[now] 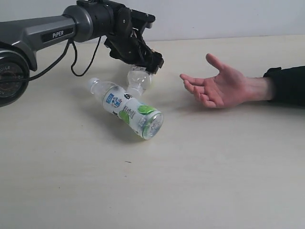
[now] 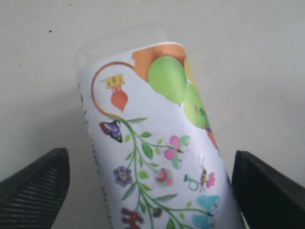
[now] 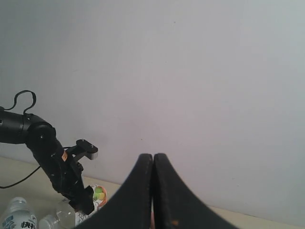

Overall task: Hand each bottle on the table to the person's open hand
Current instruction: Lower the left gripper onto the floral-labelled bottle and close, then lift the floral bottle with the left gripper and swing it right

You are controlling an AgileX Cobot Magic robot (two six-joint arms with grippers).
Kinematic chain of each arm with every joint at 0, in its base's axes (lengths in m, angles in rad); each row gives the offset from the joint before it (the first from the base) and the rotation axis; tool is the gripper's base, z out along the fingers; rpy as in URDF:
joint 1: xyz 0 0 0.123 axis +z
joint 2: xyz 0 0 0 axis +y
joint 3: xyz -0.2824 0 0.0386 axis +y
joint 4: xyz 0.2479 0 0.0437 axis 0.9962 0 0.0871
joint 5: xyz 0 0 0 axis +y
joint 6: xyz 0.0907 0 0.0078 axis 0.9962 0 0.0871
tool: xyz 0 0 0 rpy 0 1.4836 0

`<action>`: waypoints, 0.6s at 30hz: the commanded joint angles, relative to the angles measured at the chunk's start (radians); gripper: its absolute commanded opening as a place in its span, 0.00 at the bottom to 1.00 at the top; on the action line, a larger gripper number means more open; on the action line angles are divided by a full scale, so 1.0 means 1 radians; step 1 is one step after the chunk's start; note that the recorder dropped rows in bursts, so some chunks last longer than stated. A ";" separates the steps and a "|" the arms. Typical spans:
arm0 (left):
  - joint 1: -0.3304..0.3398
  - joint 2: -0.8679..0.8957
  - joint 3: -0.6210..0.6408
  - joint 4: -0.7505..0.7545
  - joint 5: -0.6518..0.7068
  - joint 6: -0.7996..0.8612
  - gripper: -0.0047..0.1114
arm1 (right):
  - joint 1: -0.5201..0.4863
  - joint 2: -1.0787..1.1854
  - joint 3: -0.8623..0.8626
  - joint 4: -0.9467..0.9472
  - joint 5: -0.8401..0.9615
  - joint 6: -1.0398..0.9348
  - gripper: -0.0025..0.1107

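Exterior view shows two of the bottles lying on their sides on the table (image 1: 228,181), both off the fingertip side of the person's open hand (image 1: 217,87). The front bottle (image 1: 126,109) is clear, with a white cap and a white, blue and green label. It lies near the hand but closer to the camera, its base turned outward. The floral bottle (image 1: 138,78) lies about level with the hand's fingertips, its clear neck end just beside the front bottle. Whether either bottle holds any liquid cannot be told.

The left gripper (image 1: 150,64) hangs low over the floral bottle, between the hand and the left arm (image 1: 43,31). In the left wrist view the left gripper (image 2: 148,157) is released: its black fingers (image 2: 33,191) stand wide on either side of the floral bottle (image 2: 157,119), whose white label carries flowers, butterflies and green fruit. Bare table shows between one finger and the bottle.

The hand rests palm up on the pale beige surface, fingers slightly curled, its wrist in a black sleeve (image 1: 288,83). A plain pale wall (image 1: 228,16) rises behind it. The right gripper (image 3: 153,164) faces that wall, its fingers pressed flat together.
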 commanded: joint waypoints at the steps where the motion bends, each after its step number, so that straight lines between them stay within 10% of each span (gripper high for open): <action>1: -0.008 0.007 -0.009 0.000 -0.014 -0.003 0.80 | 0.000 -0.005 0.005 0.022 -0.005 -0.001 0.02; 8: -0.011 0.018 -0.009 -0.003 -0.002 -0.003 0.69 | 0.000 -0.005 0.005 0.022 -0.005 -0.001 0.02; 11: -0.011 0.008 -0.009 -0.003 -0.002 -0.008 0.43 | 0.000 -0.005 0.005 0.022 -0.005 -0.001 0.02; 13: -0.011 -0.022 -0.025 0.020 0.003 -0.001 0.05 | 0.000 -0.005 0.005 0.022 -0.005 -0.001 0.02; 18: -0.015 -0.228 -0.121 0.021 0.125 -0.080 0.04 | 0.000 -0.005 0.005 0.022 -0.005 -0.001 0.02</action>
